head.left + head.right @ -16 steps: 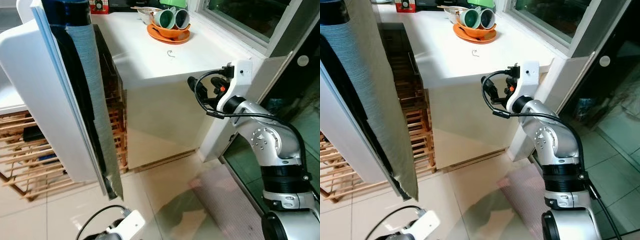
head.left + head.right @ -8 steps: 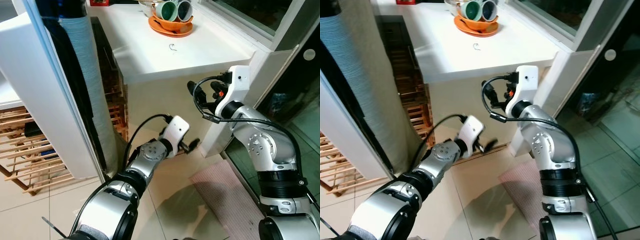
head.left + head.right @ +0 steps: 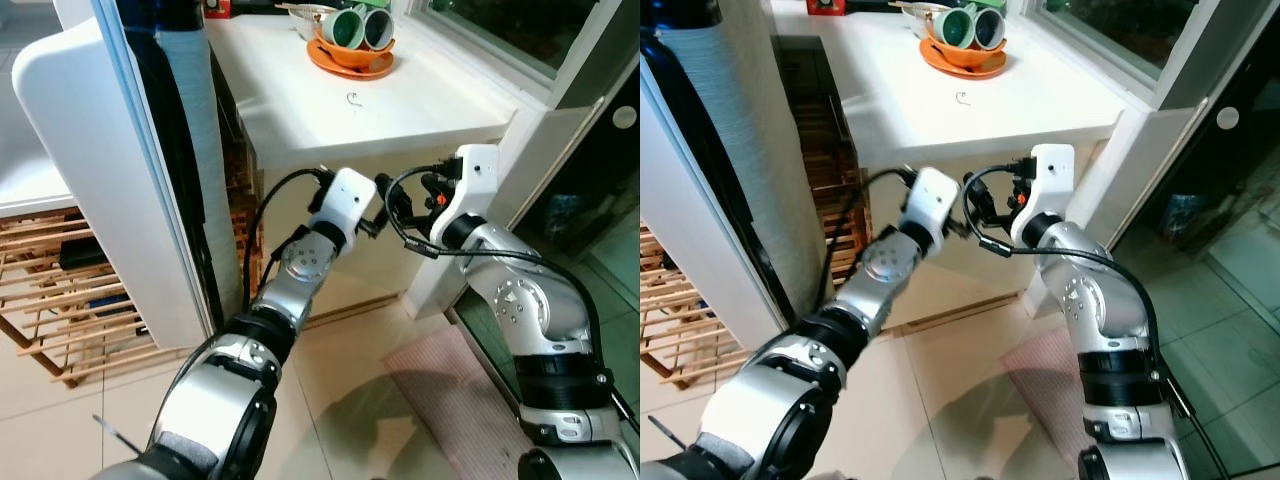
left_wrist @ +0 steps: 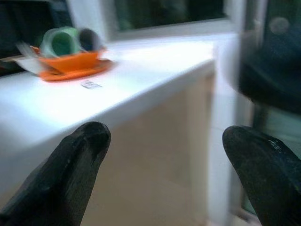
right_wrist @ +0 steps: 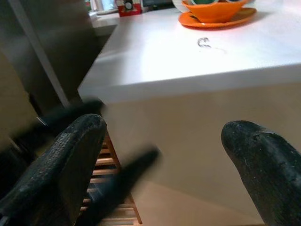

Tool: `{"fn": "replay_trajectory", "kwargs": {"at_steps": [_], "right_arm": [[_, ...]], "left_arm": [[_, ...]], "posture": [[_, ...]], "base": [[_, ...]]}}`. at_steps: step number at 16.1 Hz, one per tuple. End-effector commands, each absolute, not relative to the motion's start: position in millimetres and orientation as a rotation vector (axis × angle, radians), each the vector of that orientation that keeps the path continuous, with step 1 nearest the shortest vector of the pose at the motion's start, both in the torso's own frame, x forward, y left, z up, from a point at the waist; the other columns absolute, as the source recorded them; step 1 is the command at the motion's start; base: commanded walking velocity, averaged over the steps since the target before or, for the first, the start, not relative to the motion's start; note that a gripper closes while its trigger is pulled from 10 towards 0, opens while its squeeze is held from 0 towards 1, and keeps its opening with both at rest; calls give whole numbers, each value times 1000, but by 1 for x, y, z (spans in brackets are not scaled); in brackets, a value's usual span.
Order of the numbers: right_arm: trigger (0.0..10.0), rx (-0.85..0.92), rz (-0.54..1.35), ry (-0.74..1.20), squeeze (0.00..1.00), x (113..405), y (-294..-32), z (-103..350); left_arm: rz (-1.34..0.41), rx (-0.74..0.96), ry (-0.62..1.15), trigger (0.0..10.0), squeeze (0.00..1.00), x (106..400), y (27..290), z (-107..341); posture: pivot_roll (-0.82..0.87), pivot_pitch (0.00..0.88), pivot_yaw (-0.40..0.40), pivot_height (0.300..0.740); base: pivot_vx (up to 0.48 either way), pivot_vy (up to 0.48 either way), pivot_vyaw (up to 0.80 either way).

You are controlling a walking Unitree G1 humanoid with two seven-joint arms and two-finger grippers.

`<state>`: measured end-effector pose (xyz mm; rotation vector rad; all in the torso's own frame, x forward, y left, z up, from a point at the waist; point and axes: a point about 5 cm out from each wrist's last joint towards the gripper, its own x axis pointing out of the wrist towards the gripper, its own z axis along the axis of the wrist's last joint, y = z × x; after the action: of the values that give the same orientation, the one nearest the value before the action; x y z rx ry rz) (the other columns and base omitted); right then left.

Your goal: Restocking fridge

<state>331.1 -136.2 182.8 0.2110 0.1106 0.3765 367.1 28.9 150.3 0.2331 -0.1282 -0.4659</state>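
Left gripper (image 3: 378,222): raised in front of the white tabletop (image 3: 400,110), just below its front edge. The left wrist view shows both black fingers (image 4: 75,160) spread wide with nothing between them.

Right gripper (image 3: 392,188): also up at the tabletop's front edge, just beside the left gripper, perhaps touching; contact cannot be told. The right wrist view shows its fingers (image 5: 70,155) wide apart and empty, with the blurred dark fingers of the other gripper crossing below the tabletop edge.

On the tabletop, well back from both grippers: an orange plate (image 3: 350,62) carrying green cups (image 3: 352,27) tipped on their sides. Nearer the front edge lies a small metal hook (image 3: 353,98), alone on bare white.

Left of the tabletop stands the fridge door (image 3: 110,180), a tall white slab swung open, its grey outer face facing the tabletop. Dark shelving shows behind it; what it holds cannot be read. A wooden slatted rack (image 3: 60,300) sits low, left of the door.

Step in hand, as a judgement: both grippers are free and carry no stock, with the door standing open. That fits reaching for goods to load, or a load already shelved. No food item is identifiable here, so neither can be settled.
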Motion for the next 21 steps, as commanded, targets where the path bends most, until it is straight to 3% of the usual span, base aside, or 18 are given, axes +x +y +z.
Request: {"fn": "replay_trajectory", "kwargs": {"at_steps": [1, 4, 6, 9, 10, 11, 14, 15, 16, 18, 21], "right_arm": [[10000, 198, 348, 89, 0, 331, -144, 184], [10000, 179, 331, 92, 0, 329, -148, 179], [10000, 180, 327, 108, 0, 328, -149, 173], [10000, 182, 325, 109, 0, 327, -150, 171], [10000, 188, 322, 112, 0, 328, -150, 168], [10000, 189, 321, 112, 0, 328, -150, 168], [10000, 186, 336, 120, 0, 332, -147, 165], [10000, 183, 341, 120, 0, 333, -146, 165], [10000, 183, 341, 120, 0, 334, -146, 165], [10000, 178, 340, 110, 0, 337, -146, 166], [10000, 149, 291, 85, 0, 339, -152, 165]], "left_arm": [[-429, 228, -136, 10000, 0, 368, 35, 151], [-368, 250, -119, 10000, 0, 367, 62, 144], [-250, 292, -78, 10000, 0, 368, 108, 139], [-101, 322, -76, 10000, 0, 366, 155, 145], [2, 356, -80, 10000, 0, 363, 184, 150], [17, 365, -80, 10000, 0, 362, 189, 150], [356, 454, 51, 10000, 0, 348, 273, 149], [410, 440, 59, 10000, 0, 345, 285, 152], [426, 433, 48, 10000, 0, 343, 289, 156], [277, 368, -109, 10000, 0, 349, 251, 177], [67, 297, -152, 10000, 0, 353, 201, 179]], "posture": [[-77, 0, -98, 740], [-63, 0, -98, 740], [-47, 0, -98, 740], [-11, 0, -105, 740], [1, 0, -105, 740], [9, 0, -109, 740], [40, 0, -126, 740], [40, 0, -124, 740], [39, 0, -123, 740], [33, 0, -124, 740], [19, 0, -118, 740]], "base": [[0, 0, 0], [0, 0, 0], [0, 0, 0], [0, 0, 0], [0, 0, 0], [0, 0, 0], [0, 0, 0], [0, 0, 0], [0, 0, 0], [0, 0, 0], [0, 0, 0]]}}
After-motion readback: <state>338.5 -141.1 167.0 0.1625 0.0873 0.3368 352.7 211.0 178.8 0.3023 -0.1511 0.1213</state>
